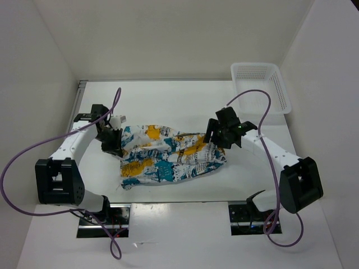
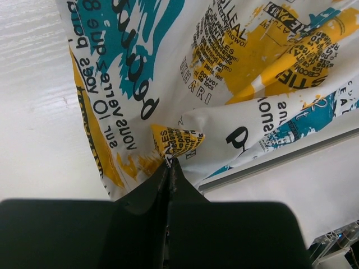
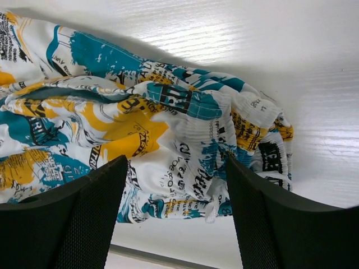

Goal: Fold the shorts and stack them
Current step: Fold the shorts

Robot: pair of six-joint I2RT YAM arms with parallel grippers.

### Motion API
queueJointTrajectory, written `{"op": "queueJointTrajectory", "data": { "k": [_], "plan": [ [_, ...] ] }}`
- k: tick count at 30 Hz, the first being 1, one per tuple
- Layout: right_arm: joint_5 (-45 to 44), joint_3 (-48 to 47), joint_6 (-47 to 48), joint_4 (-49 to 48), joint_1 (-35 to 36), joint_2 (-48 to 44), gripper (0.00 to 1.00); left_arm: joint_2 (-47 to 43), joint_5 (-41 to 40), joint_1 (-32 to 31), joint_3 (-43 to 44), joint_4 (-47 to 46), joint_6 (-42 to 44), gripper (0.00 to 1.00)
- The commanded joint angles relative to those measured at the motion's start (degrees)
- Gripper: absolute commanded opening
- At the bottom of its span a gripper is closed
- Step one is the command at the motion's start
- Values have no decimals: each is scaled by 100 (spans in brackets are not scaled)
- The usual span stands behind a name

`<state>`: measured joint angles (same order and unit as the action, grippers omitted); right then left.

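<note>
A: Where does the top view sit?
B: High above the shorts [image 1: 168, 157], far off, looking down from the near side, with all of them in frame.
A: And the wrist views?
B: The left hugs the shorts' left edge. The right sits close over their right end. All three share the shorts.

Matt printed cloth shorts [image 1: 168, 157]

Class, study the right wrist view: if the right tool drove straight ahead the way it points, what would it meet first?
Most likely the shorts: their bunched fabric lies directly ahead of the open right tool. How far off they lie is hard to judge.
</note>
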<state>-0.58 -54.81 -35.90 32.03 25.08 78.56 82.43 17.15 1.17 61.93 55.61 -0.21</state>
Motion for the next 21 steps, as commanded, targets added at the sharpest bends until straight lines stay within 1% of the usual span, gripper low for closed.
{"op": "queueJointTrajectory", "data": {
  "k": [1,3,6,7,8,9,11,12,13,14,15,16,17,18,19,21],
  "plan": [
    [-163,39,-233,58,-21,-105,76,71,-10,-3,-76,-24,21,0],
    [187,180,-233,-370,-82,-105,77,132,43,-3,-146,-24,21,0],
    [426,286,-233,-767,-213,141,77,203,43,-55,-199,-182,21,0],
    [488,286,-233,-1021,-214,281,75,273,95,-160,-199,-313,21,0],
    [549,286,-155,-1137,-301,343,71,325,96,-213,-260,-401,21,0],
    [602,217,-76,-1242,-363,344,52,326,96,-275,-261,-498,21,0],
    [603,76,-23,-1489,-364,492,30,509,96,-389,-261,-804,21,0],
    [603,-99,-22,-1541,-364,545,21,580,96,-389,-261,-911,21,0],
    [603,-187,47,-1655,-416,615,11,746,226,-389,-261,-1138,21,0],
    [681,-284,152,-1717,-416,790,7,852,228,-389,-191,-1254,21,0],
    [795,-476,153,-1779,-416,896,0,1201,280,-320,45,-1403,21,0],
    [796,-557,214,-1910,-477,993,0,1466,420,-241,273,-1404,21,0],
    [857,-766,215,-1972,-478,1194,0,1756,543,30,580,-1343,21,0],
    [910,-890,285,-2042,-478,1301,0,2054,649,154,931,-1273,21,0],
    [989,-1022,285,-2043,-530,1406,0,2623,737,269,1683,-1203,21,0],
    [1068,-1636,469,-2113,-531,1810,0,3205,737,498,2443,-1141,21,0]
  ]
}}
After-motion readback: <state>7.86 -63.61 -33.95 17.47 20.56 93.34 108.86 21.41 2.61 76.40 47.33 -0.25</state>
